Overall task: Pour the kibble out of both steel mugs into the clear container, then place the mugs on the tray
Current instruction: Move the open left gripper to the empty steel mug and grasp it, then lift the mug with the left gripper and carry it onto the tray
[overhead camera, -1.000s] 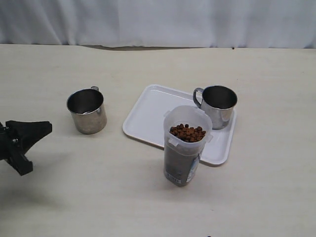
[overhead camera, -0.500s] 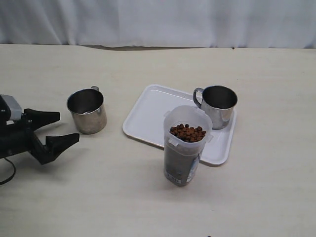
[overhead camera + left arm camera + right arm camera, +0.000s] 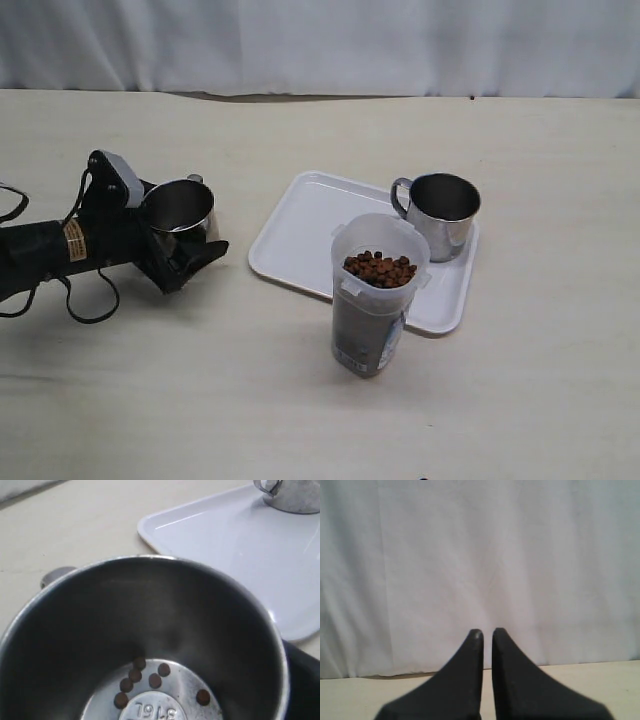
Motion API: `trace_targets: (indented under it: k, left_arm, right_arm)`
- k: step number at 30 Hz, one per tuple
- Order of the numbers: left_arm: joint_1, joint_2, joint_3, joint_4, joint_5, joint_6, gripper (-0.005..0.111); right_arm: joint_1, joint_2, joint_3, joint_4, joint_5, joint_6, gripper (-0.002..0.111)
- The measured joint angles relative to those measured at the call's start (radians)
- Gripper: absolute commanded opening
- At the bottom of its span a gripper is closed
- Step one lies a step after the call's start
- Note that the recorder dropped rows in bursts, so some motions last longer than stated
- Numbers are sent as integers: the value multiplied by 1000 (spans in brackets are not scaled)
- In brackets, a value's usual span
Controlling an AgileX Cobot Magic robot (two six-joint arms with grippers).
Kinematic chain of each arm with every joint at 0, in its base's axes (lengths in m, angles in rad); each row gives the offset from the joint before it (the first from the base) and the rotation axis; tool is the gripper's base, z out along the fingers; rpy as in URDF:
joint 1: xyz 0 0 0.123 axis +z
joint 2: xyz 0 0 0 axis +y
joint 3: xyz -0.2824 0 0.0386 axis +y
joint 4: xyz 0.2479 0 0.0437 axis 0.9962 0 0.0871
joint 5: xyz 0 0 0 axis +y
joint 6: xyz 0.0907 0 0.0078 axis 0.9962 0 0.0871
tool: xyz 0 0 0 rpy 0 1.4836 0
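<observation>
The left gripper (image 3: 203,225) reaches in from the left of the worktop (image 3: 520,400) with its jaws spread wide around the left steel mug (image 3: 178,205), which stands upright on the worktop, left of the tray (image 3: 300,235) and apart from it. Only the near finger (image 3: 205,255) shows clearly in the exterior view; the far one is hidden behind the mug, and whether either finger touches the steel cannot be made out. In the left wrist view this mug fills most of the picture, its near rim cut off, and about 6 pellets of kibble (image 3: 150,680) lie on its bottom beside a stamped mark. The clear container (image 3: 375,320) stands upright at the tray's near edge, hiding part of that rim, and is filled with kibble almost to the top. The right steel mug (image 3: 440,215) stands on the tray's far right corner with its handle to the left; its inside is too dark to tell what it holds. The right gripper (image 3: 486,632) is outside the exterior view; its wrist view shows the 2 fingers drawn together with only a thin slit between them, holding nothing, pointed at a white curtain (image 3: 485,555).
</observation>
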Motion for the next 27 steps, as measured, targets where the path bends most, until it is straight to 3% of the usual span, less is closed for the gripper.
trace_targets:
  k: [7,13,16,19,22,27]
  left_arm:
    - [-4,0,-4,-26,12,0,0]
    - [-4,-31,-4,-26,-85,-23,0]
    - [-7,-73,-47,12,-132,-135,0]
    - [-32,-91,-161,143,-111,-308,0]
    - [-132,-91,-251,203,32,-377,0]
    - [-252,-4,-365,211,96,-379,0]
  right_arm:
    - [0,0,0,0,0,0,5]
    - [0,0,0,0,0,2,5]
    - [0,0,0,0,0,11,5]
    - [0,0,0,0,0,17,5]
    - [0,0,0,0,0,23,5]
    - [0,0,0,0,0,23,5]
